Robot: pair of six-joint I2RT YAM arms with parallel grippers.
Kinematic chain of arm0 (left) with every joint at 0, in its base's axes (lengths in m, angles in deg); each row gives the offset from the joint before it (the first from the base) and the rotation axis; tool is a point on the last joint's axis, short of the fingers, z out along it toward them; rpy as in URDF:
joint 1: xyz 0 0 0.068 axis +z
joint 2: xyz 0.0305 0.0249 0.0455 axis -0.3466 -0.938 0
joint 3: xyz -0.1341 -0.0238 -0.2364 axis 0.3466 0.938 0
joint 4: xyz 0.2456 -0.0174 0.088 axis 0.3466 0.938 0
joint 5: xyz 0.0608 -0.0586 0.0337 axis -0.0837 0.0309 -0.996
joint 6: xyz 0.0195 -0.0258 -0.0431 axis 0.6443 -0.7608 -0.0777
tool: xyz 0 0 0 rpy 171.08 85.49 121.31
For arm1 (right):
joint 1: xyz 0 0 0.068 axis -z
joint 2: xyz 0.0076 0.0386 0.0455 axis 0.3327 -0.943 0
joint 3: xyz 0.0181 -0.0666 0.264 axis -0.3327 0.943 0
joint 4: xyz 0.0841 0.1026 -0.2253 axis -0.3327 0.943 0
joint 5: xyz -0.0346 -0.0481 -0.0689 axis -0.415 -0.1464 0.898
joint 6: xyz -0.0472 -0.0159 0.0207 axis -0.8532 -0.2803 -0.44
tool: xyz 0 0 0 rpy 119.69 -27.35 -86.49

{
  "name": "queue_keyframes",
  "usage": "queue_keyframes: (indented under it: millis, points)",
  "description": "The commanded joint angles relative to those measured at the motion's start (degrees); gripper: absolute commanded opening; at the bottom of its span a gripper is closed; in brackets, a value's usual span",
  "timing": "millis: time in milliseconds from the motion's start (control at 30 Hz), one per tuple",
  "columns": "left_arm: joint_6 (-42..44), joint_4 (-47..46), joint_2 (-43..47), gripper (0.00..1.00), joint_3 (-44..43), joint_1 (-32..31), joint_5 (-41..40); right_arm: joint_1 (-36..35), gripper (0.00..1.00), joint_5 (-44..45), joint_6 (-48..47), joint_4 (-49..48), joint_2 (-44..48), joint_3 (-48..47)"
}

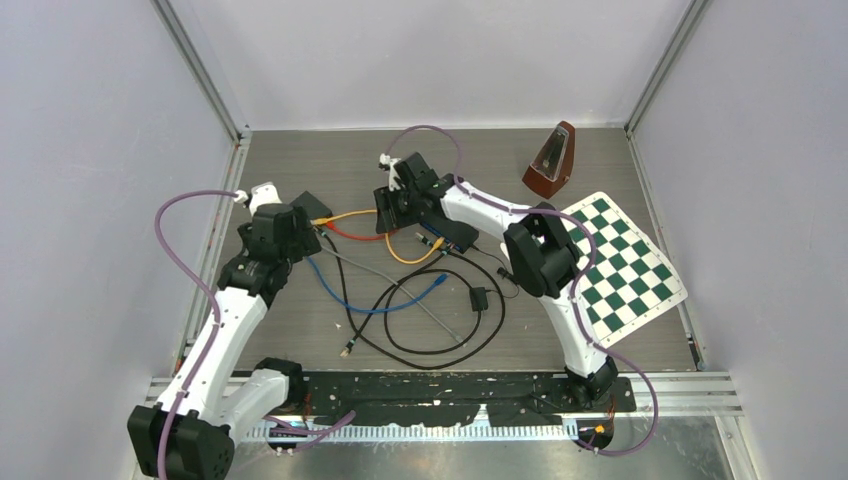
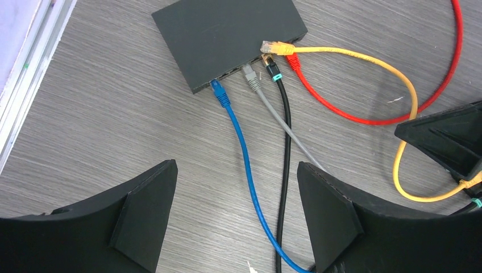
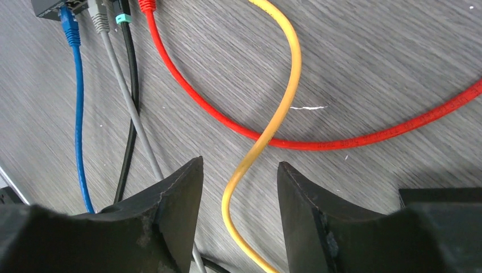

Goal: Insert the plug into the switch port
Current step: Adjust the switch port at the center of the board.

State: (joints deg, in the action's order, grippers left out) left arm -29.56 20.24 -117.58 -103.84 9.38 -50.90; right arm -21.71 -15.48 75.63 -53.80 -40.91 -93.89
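Note:
The black switch [image 2: 227, 34] lies on the grey table, also in the top view [image 1: 313, 207]. Blue [image 2: 220, 94], grey [image 2: 251, 77], black [image 2: 274, 69] and red [image 2: 292, 60] plugs sit in its front ports. The yellow plug [image 2: 274, 47] rests against the front face over the black and red ones; whether it sits in a port I cannot tell. My right gripper [image 3: 240, 164] stands open astride the yellow cable [image 3: 293, 74], with a gap on both sides. My left gripper [image 2: 236, 168] is open above the blue cable [image 2: 244, 153], holding nothing.
A brown metronome [image 1: 550, 160] stands at the back right and a green checkerboard [image 1: 620, 265] lies on the right. Loose black cable loops with a small adaptor [image 1: 478, 298] lie mid-table. One finger of the right gripper [image 2: 449, 136] shows in the left wrist view.

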Motion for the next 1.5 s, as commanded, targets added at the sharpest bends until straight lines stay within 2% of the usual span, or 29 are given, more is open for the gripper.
queue_keyframes:
  millis: [0, 100, 133, 267, 533, 667, 733, 800, 833, 933, 967, 1000, 1067, 1100, 1133, 1200, 1267, 1400, 1467]
  points:
    - [0.5, -1.8, 1.4, 0.8, -0.5, 0.5, -2.1, -0.3, 0.56, -0.3, 2.3, -4.5, -1.5, -1.2]
    - [0.4, -1.6, 1.3, 0.8, -0.6, 0.6, -2.4, -0.1, 0.37, 0.1, 1.4, -4.6, -2.4, -3.0]
    - [0.5, -1.5, 1.3, 0.8, -0.7, 0.6, -2.5, 0.2, 0.27, 0.3, 1.3, -4.8, -2.5, -3.4]
    - [0.4, -1.4, 1.4, 0.8, -0.6, 0.7, -3.0, 2.1, 0.13, 3.3, 1.1, -6.5, -1.3, -3.1]
    - [0.0, -1.5, 0.7, 0.8, -0.5, 0.8, -2.1, 7.7, 0.06, 7.8, 3.4, -14.4, 2.0, 1.5]
    - [0.0, -1.6, 0.1, 0.8, -0.6, 0.8, -1.3, 9.9, 0.06, 9.3, 4.3, -16.0, 0.1, -0.6]
    - [-0.1, -1.7, -0.1, 0.8, -0.6, 0.8, -0.7, 10.7, 0.08, 9.2, 4.3, -15.5, -1.9, -3.5]
    - [0.0, -1.7, -0.2, 0.79, -0.6, 0.8, 0.2, 11.5, 0.15, 7.8, 4.1, -13.8, -4.0, -7.5]
    - [0.1, -1.6, -0.3, 0.8, -0.6, 0.8, 0.6, 11.9, 0.23, 6.9, 3.4, -11.9, -4.5, -10.4]
    - [1.7, -1.4, -0.1, 0.79, -0.8, 0.8, 2.5, 12.2, 0.39, 6.4, 0.7, -8.4, -3.3, -12.6]
    - [2.6, -1.2, 0.1, 0.79, -1.0, 0.7, 3.4, 12.2, 0.49, 6.3, -0.7, -7.4, -2.2, -11.5]
    - [3.5, -1.1, 0.3, 0.79, -1.2, 0.8, 4.5, 12.3, 0.53, 6.4, -1.1, -7.1, 0.8, -10.4]
    - [5.3, -1.1, 0.8, 0.79, -1.6, 0.7, 7.6, 12.2, 0.68, 6.6, -1.5, -6.7, 6.9, -5.6]
    - [5.8, -1.5, 1.3, 0.79, -1.6, 0.7, 9.6, 12.2, 0.96, 6.9, -1.2, -7.5, 11.7, -1.0]
    - [6.1, -2.0, 1.7, 0.79, -1.6, 0.7, 11.9, 12.1, 1.0, 7.0, -0.9, -8.1, 14.2, 1.5]
    - [6.4, -2.9, 2.2, 0.8, -1.4, 0.7, 17.9, 11.9, 0.96, 8.3, -0.7, -9.0, 21.9, 8.6]
    - [6.8, -3.9, 2.6, 0.98, -1.0, 0.6, 25.7, 11.5, 0.95, 10.3, -0.7, -9.0, 28.6, 15.6]
    - [8.4, -4.7, 4.0, 0.99, 0.2, 0.0, 37.5, 9.2, 0.95, 13.9, -3.0, -7.2, 41.5, 30.3]
    - [9.5, -5.7, 6.2, 0.99, 1.6, -0.5, 41.7, 7.8, 0.95, 18.4, -3.5, -6.1, 48.2, 37.2]
